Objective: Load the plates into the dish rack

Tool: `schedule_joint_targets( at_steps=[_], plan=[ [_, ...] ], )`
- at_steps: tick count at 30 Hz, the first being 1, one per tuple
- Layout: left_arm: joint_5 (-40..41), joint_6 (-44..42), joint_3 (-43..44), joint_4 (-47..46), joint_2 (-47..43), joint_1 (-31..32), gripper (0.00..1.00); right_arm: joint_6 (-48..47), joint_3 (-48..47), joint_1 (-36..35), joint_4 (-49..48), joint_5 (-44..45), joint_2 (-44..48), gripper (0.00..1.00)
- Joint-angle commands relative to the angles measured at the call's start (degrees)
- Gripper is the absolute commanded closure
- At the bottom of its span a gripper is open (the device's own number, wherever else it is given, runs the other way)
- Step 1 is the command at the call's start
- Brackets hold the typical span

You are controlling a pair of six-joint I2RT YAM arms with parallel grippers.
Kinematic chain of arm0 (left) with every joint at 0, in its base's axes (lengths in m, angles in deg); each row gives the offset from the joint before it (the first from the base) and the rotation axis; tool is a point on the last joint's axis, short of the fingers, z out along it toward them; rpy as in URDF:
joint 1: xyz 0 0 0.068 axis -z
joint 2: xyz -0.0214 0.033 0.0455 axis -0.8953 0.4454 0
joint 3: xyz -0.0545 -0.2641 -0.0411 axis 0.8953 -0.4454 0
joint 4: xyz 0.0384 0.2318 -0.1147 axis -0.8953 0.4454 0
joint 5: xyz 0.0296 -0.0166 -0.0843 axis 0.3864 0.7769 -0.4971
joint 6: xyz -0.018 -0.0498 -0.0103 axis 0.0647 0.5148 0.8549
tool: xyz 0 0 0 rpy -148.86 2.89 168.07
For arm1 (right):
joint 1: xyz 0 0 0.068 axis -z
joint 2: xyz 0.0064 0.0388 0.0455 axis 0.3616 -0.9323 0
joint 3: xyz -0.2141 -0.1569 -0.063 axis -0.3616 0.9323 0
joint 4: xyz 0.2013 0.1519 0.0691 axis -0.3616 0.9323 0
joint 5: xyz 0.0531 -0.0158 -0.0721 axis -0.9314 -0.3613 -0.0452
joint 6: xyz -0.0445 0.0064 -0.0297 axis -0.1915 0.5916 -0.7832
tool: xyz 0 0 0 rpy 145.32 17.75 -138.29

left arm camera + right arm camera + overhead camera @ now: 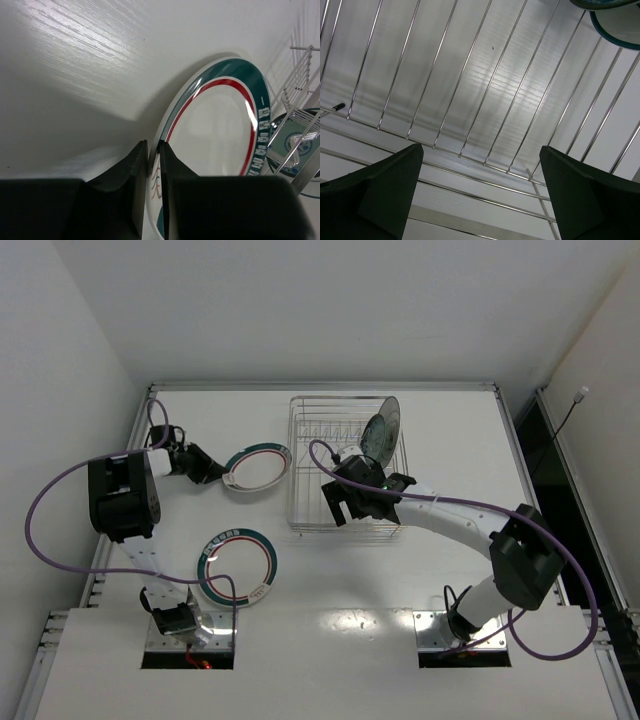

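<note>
Item: ringed plate (pixel 215 130), left of dish rack (pixel 313 455).
We log left gripper (pixel 153 146) clamping its rim, right gripper (pixel 480 192) wide above that rack.

White table (pixel 450 440), faint wood grain, raised rim along far and side edges; wire dish rack (pixel 308 502) sitting flat at far centre; ringed plate (pixel 237 565) lying flat at near left, well apart from the rack; second ringed plate (pixel 257 470) just left of the rack, tilted, one edge lifted; contact with the tabletop not discernible.
</note>
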State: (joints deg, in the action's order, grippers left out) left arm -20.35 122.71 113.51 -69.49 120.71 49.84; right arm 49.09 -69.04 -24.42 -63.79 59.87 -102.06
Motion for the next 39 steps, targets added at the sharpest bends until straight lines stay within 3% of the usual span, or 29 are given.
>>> schedule_joint_targets(
  at_steps=[1,13,21,30,34,39],
  plan=[
    [3.3,-1.0,0.7,1.1,-2.9,0.0,1.0,-0.3,-1.8,-0.4,-1.7,-0.4,1.2,0.0],
    [0.6,-0.9,-3.5,-8.7,-15.8,0.0,1.0,-0.9,-5.3,0.1,0.2,-4.6,3.5,0.0],
    [-7.9,2.7,-6.7,-18.6,-18.1,0.0,1.0,1.7,-11.1,2.1,-7.0,-25.3,5.9,0.0],
    [-15.0,8.0,-12.3,-33.2,-22.8,0.0,1.0,4.6,-18.1,8.0,-10.3,-33.3,3.3,0.0],
    [-13.3,7.5,-12.3,-32.5,-25.4,0.0,1.0,6.1,-20.0,11.1,-9.8,-37.3,1.2,0.0],
    [-1.1,-0.8,-7.9,-16.9,-27.7,0.0,1.0,7.7,-18.0,15.2,-12.1,-50.0,-1.2,0.09]
  ],
)
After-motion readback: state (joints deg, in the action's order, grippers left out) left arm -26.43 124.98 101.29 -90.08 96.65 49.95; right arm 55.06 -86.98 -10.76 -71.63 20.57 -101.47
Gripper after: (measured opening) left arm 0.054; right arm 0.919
